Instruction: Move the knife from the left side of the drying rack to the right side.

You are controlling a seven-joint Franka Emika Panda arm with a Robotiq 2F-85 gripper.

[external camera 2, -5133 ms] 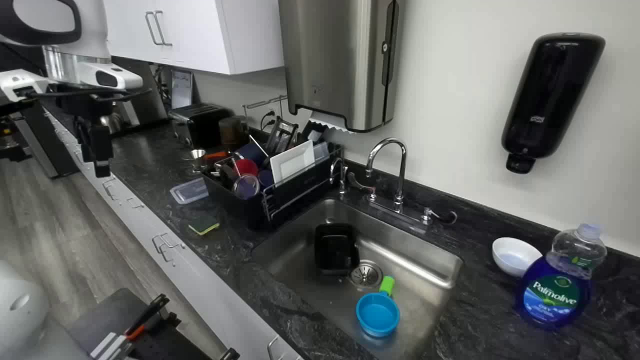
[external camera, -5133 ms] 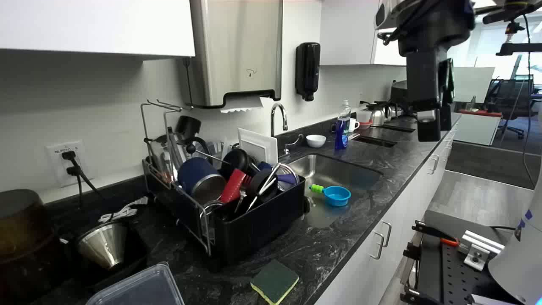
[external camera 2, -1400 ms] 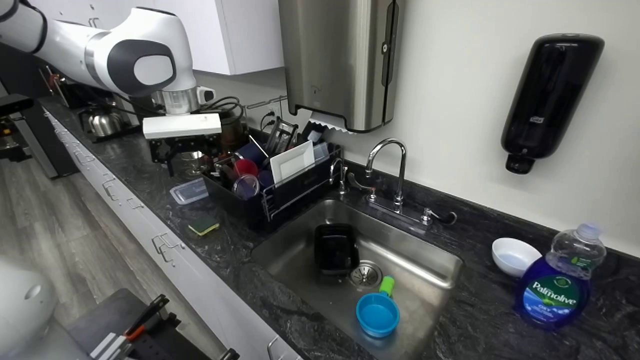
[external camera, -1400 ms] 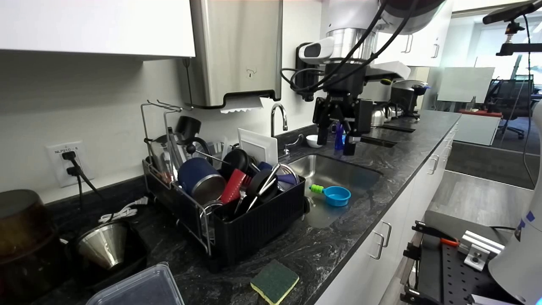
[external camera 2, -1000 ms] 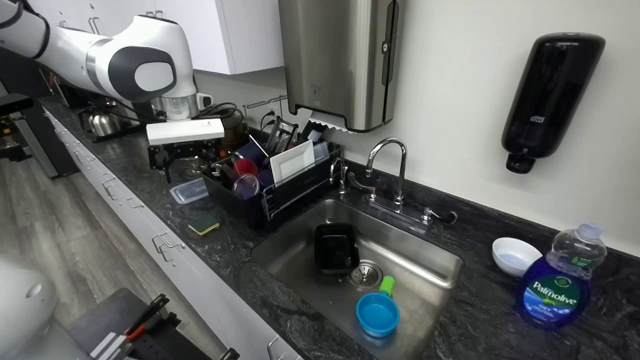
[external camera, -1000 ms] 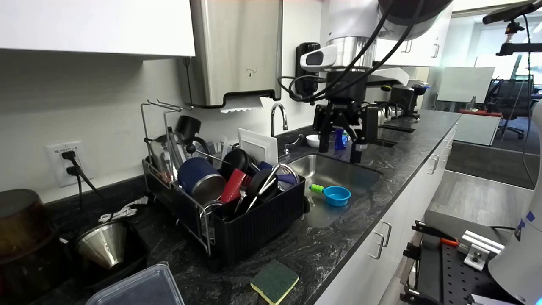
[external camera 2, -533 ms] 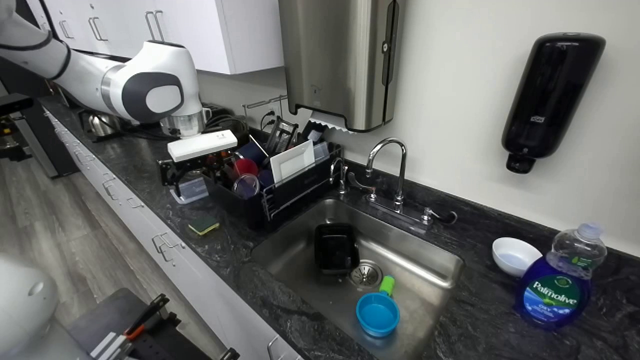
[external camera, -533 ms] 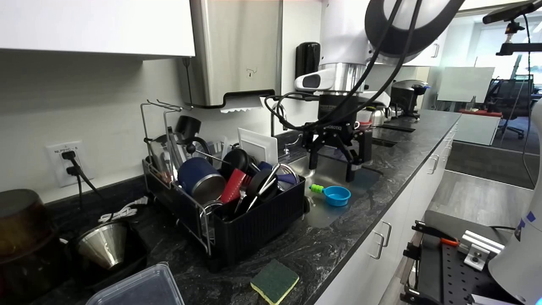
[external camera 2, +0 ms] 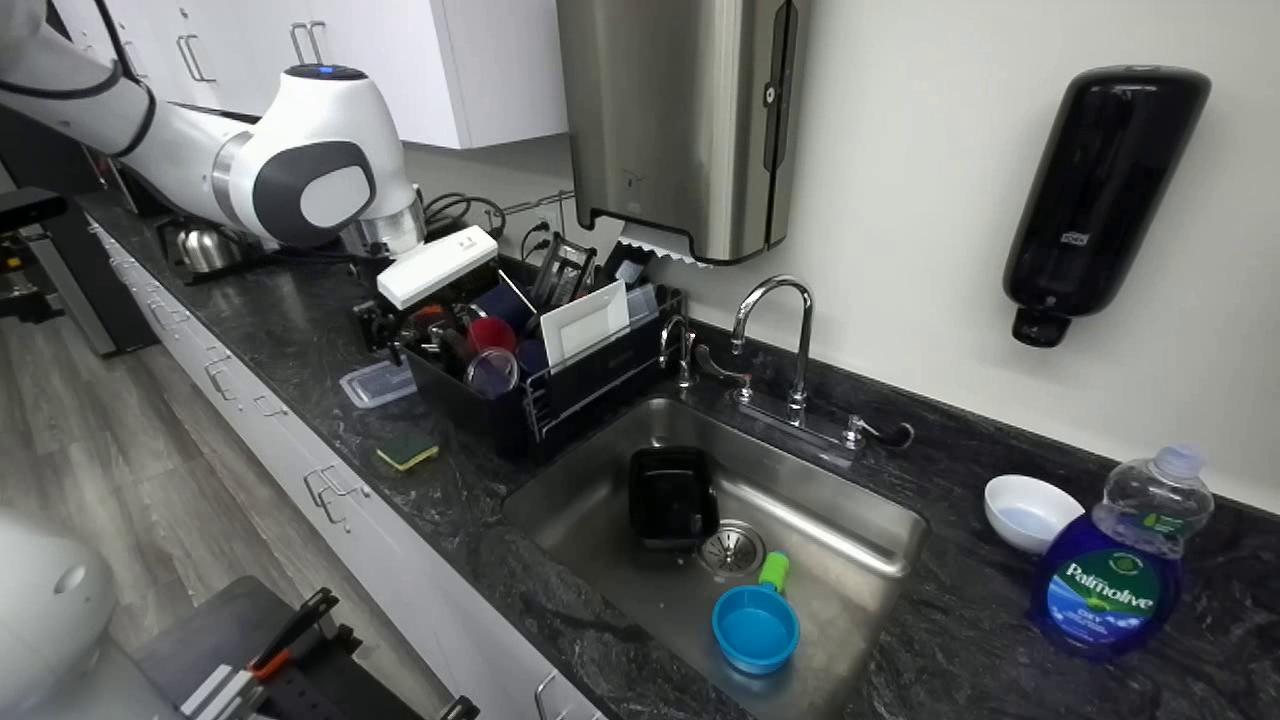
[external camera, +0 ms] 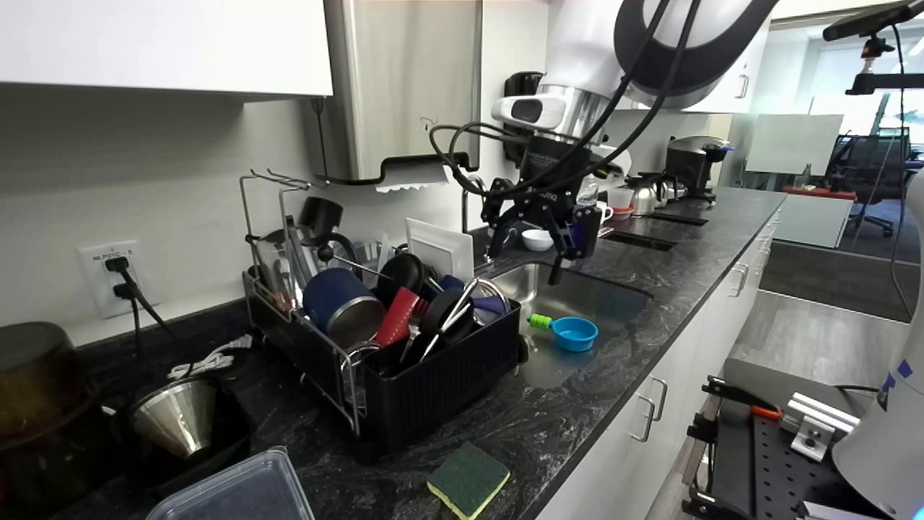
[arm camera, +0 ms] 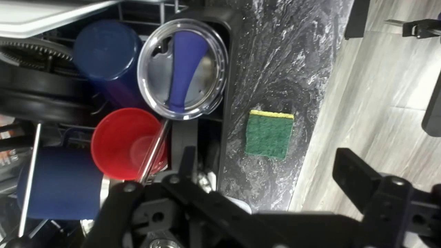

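Dark marbled counter [external camera: 375,491] ran along a pale wall [external camera: 180,188] in an exterior view, and beside the sink [external camera: 603,292] we found the drying rack [external camera: 447,386]. Earlier the gripper [external camera: 525,263] had hung far to the view's right; now we saw it nearer the rack and slanted, its jaws spread wide. The blue mug [external camera: 343,300], red cup [external camera: 397,318] and tilted white plate [external camera: 442,249] sat in the rack as before.

In an exterior view we noticed that the arm [external camera 2: 300,190], once at the left edge, had swung in by the rack. The sink held a black tub [external camera 2: 672,495] and a blue cup [external camera 2: 755,632] with a green handle, both unmoved.

In the wrist view we looked down on the rack's end: a metal rod [arm camera: 153,153] slanted across the red cup's mouth toward a clear round lid [arm camera: 156,74]. Both fingers [arm camera: 351,175] stood well apart, and a green sponge [arm camera: 269,136] lay on the counter near the rack. Which utensil in the rack was the knife we could not tell.
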